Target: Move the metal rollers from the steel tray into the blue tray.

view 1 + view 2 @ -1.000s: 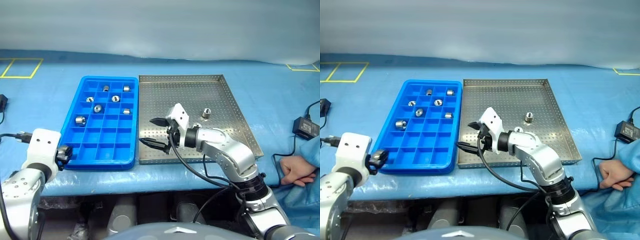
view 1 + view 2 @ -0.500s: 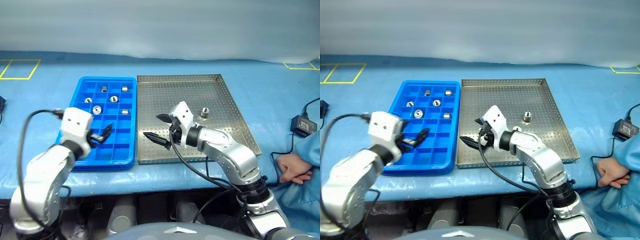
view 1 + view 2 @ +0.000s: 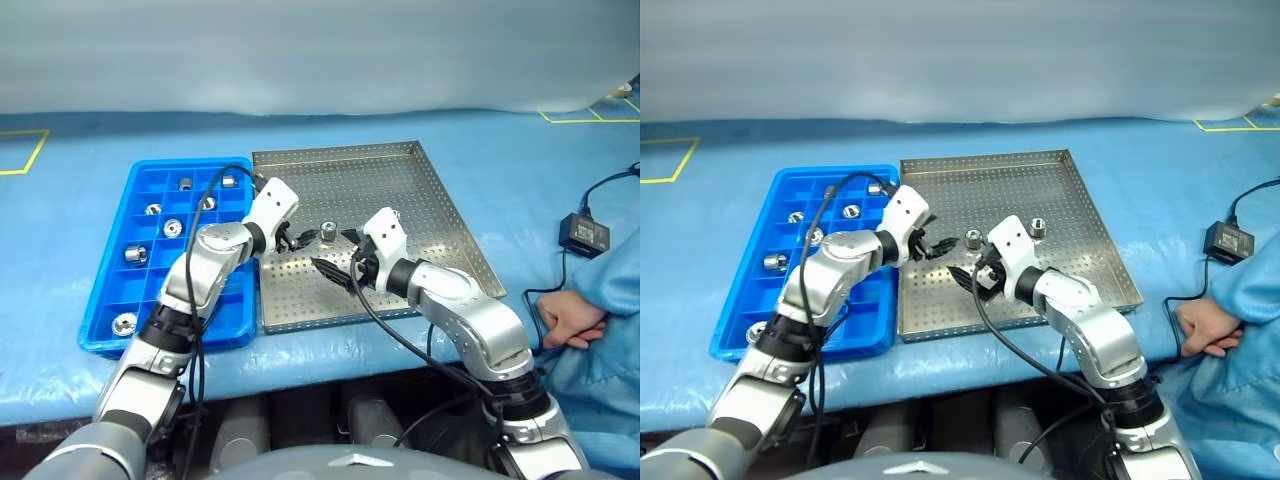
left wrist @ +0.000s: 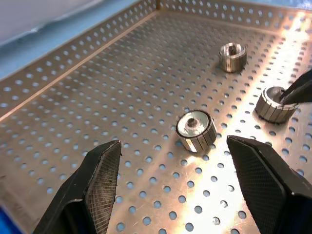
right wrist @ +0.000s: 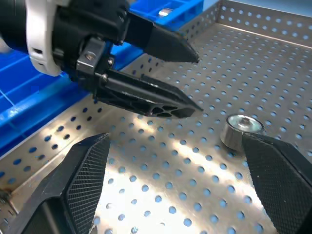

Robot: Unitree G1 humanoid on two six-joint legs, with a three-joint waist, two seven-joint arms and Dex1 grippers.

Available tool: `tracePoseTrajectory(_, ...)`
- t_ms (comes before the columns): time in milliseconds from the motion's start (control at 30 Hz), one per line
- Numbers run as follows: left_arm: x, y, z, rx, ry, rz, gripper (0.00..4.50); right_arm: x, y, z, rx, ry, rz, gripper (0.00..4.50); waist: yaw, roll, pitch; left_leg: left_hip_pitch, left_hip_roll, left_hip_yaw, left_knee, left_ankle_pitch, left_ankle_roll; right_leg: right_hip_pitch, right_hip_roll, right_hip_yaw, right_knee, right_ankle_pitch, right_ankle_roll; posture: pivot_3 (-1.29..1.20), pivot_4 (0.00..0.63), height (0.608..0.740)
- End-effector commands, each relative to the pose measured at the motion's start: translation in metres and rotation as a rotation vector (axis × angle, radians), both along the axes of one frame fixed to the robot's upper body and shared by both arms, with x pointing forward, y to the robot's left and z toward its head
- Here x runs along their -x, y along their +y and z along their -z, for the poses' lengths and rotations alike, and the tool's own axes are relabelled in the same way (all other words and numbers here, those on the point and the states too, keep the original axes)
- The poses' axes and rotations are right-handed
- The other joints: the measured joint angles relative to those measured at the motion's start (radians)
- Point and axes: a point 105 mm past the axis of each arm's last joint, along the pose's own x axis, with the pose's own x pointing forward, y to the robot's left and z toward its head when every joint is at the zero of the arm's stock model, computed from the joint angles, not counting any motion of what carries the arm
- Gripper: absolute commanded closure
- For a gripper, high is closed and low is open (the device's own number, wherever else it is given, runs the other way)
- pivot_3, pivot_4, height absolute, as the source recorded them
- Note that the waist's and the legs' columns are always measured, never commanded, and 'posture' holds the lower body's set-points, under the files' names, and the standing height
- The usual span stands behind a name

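Observation:
The steel tray [image 3: 400,180] lies in the middle of the table, with the blue tray [image 3: 160,340] along its left side. Several metal rollers [image 3: 172,227] sit in the blue tray's compartments. Three rollers rest on the steel tray's perforated floor. My left gripper [image 3: 298,238] reaches across onto the steel tray and stands open, with one roller [image 4: 196,130] just ahead between its fingers [image 4: 97,180], untouched. My right gripper [image 3: 332,250] is open and low over the tray, facing the left one. Its fingertip is at a second roller [image 4: 275,104]. The third roller [image 3: 1037,227] lies farther back.
At the table's right edge rests a person's hand [image 3: 565,320] in a blue sleeve. Behind it lies a black power adapter [image 3: 583,232] with its cable. Yellow tape marks show on the blue table cover at both far corners.
My left arm has swung from the blue tray's front left corner across to the steel tray. My right gripper shifted slightly right. The camera has turned, shifting the whole picture.

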Motion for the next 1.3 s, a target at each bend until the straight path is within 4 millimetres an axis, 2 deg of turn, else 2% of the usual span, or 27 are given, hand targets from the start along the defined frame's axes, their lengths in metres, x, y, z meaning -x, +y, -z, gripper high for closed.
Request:
tracePoseTrajectory(33,-0.009,-0.013,-0.005,0.002,-0.035,0.063,0.73,0.002,-0.005,-0.016,-0.013,-0.063,0.027,0.0,-0.013,0.0,0.0,0.0,0.0,0.0,0.0,0.0,0.0,0.0,0.0,0.0,0.0,0.0,0.0,-0.19,0.15,0.74)
tracePoseTrajectory(300,-0.025,-0.015,0.015,-0.051,-0.017,0.028,0.73,0.009,-0.006,-0.015,0.002,-0.064,0.039,0.0,-0.055,0.0,0.0,0.001,0.0,-0.001,0.0,0.0,0.0,0.0,0.0,0.001,0.001,0.002,0.004,-0.23,0.15,0.74)
tracePoseTrajectory(433,-0.027,-0.013,0.026,-0.092,-0.012,0.013,0.73,0.009,-0.008,-0.016,0.003,-0.066,0.053,0.0,-0.068,0.0,0.0,0.001,0.0,-0.001,0.0,0.0,0.0,0.0,0.0,0.001,0.001,0.004,0.008,-0.24,0.15,0.74)
tracePoseTrajectory(567,-0.028,-0.012,0.029,-0.062,-0.008,-0.019,0.73,0.01,-0.006,-0.016,0.002,-0.064,0.048,0.0,-0.075,0.0,0.0,0.001,0.0,-0.002,0.001,0.0,0.0,0.0,0.0,0.002,0.001,0.005,0.008,-0.23,0.15,0.74)
tracePoseTrajectory(667,-0.028,-0.011,0.03,-0.033,0.006,-0.046,1.28,0.01,-0.004,-0.014,0.003,-0.059,0.037,0.0,-0.078,0.0,0.0,0.001,0.0,-0.002,0.001,0.0,0.0,0.0,0.0,0.002,0.0,0.005,0.009,-0.23,0.15,0.74)
tracePoseTrajectory(900,-0.03,-0.007,0.032,-0.048,0.002,-0.074,1.28,0.005,-0.002,-0.013,0.034,-0.074,0.037,0.0,-0.079,0.0,0.0,0.001,0.0,-0.002,0.001,0.0,0.0,0.0,0.0,0.002,0.001,0.005,0.009,-0.2,0.15,0.74)
tracePoseTrajectory(1033,-0.027,-0.008,0.031,-0.045,-0.001,-0.051,2.53,0.005,0.001,-0.014,0.03,-0.078,0.028,0.0,-0.077,0.0,0.0,0.001,0.0,-0.002,0.001,0.0,0.0,0.0,0.0,0.003,0.001,0.005,0.009,-0.2,0.15,0.74)
tracePoseTrajectory(1067,-0.026,-0.007,0.031,-0.041,-0.002,-0.057,2.65,0.003,0.001,-0.014,0.037,-0.082,0.038,0.0,-0.077,0.0,0.0,0.001,0.0,-0.002,0.001,0.0,0.0,0.0,0.0,0.002,0.001,0.005,0.009,-0.19,0.15,0.74)
tracePoseTrajectory(1300,-0.022,-0.009,0.033,-0.022,0.001,-0.048,2.65,-0.001,0.001,-0.018,0.034,-0.103,0.052,0.0,-0.076,0.0,0.0,0.002,0.0,-0.001,0.001,0.0,0.0,0.0,0.0,0.003,0.001,0.005,0.009,-0.19,0.15,0.74)
